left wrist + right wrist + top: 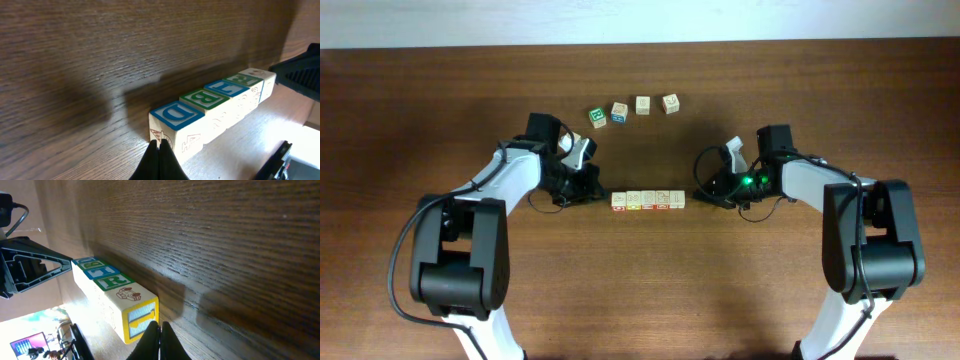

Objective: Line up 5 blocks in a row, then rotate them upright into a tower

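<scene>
Five blocks [648, 200] lay joined in one short line at the centre of the overhead frame, on a dark wooden table [440, 90], with an arm drawn up on either side. The left gripper [601, 193] sat at the line's left end and the right gripper [701, 192] at its right end. Each had its jaws clenched on nothing, the fingertips pressed together into one narrow point.

From the left wrist, that point met the low edge of the blue D block [176, 116], apparently touching its end face. From the right wrist, the other point stood at the yellow-faced end block [138, 319], though we could not tell whether it touched. Four loose cubes [619, 111] were strung along the upper middle of the overhead frame, well apart from the line.

We judged the turning of the row not yet begun, and the risk plain: two thin points would have to pin five unattached cubes. If the pushes came off the line's axis, or one arm swung ahead of the other, the row could buckle at a middle joint and scatter. Too light a squeeze could let an end block slip off its tip, and too hard a one could pop a cube upward.
</scene>
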`<action>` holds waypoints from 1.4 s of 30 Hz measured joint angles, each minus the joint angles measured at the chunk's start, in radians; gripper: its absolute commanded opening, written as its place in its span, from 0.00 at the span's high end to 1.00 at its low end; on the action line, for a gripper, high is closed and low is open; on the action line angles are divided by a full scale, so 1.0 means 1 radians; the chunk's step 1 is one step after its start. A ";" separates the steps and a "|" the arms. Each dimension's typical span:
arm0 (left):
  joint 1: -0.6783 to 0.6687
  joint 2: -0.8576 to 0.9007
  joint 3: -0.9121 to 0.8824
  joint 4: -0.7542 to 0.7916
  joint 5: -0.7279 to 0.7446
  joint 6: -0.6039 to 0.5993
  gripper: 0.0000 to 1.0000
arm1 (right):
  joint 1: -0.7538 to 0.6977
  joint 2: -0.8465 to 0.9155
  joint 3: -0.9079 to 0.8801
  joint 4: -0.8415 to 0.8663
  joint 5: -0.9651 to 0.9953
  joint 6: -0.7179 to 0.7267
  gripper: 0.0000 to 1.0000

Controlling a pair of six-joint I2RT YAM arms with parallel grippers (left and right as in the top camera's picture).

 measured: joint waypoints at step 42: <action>-0.031 0.000 -0.009 0.014 -0.040 -0.067 1.00 | 0.060 0.000 0.000 0.024 0.000 -0.017 0.95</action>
